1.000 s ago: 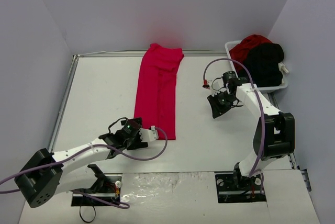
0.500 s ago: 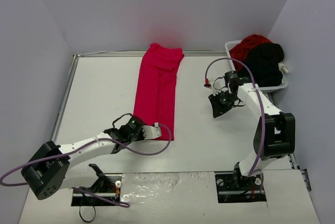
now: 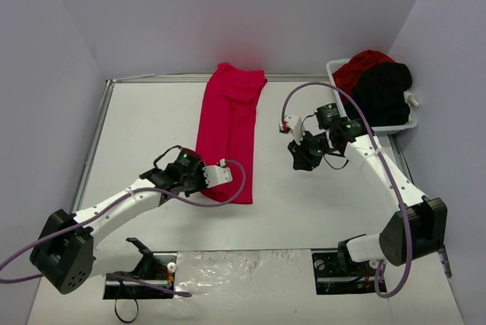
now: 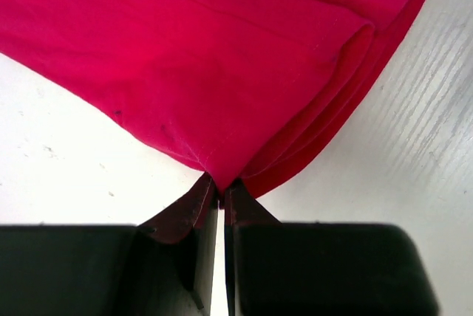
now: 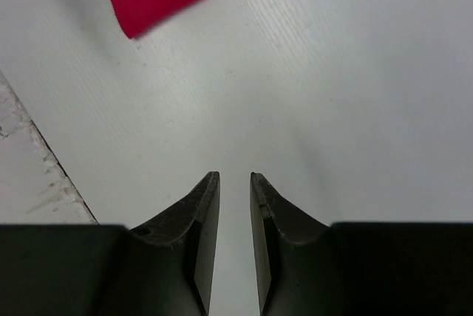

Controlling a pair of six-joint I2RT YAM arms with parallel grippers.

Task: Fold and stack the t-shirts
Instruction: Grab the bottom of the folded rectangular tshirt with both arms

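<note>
1. Red t-shirt (image 3: pixel 230 124): folded lengthwise into a long narrow strip. It lies flat on the counter (image 3: pixel 144 135), running from the far edge toward the near edge, roughly mid-width.
2. Left claw (image 3: pixel 226 175): at the strip's near end. In the wrist view its fingers are pressed together on a pinch of the red cloth, and the folded layers gather to a point where they are gripped.
3. Right claw (image 3: pixel 296 152): over bare counter to the right of the strip, apart from it. The fingers stand slightly spread with nothing between them. Its wrist view catches one corner of red cloth at upper left.
4. Basket (image 3: pixel 411 123): white, at the far right corner of the counter. A second red t-shirt (image 3: pixel 361 67) and a black t-shirt (image 3: pixel 386 89) are heaped in it unfolded, the black one nearer.
</note>
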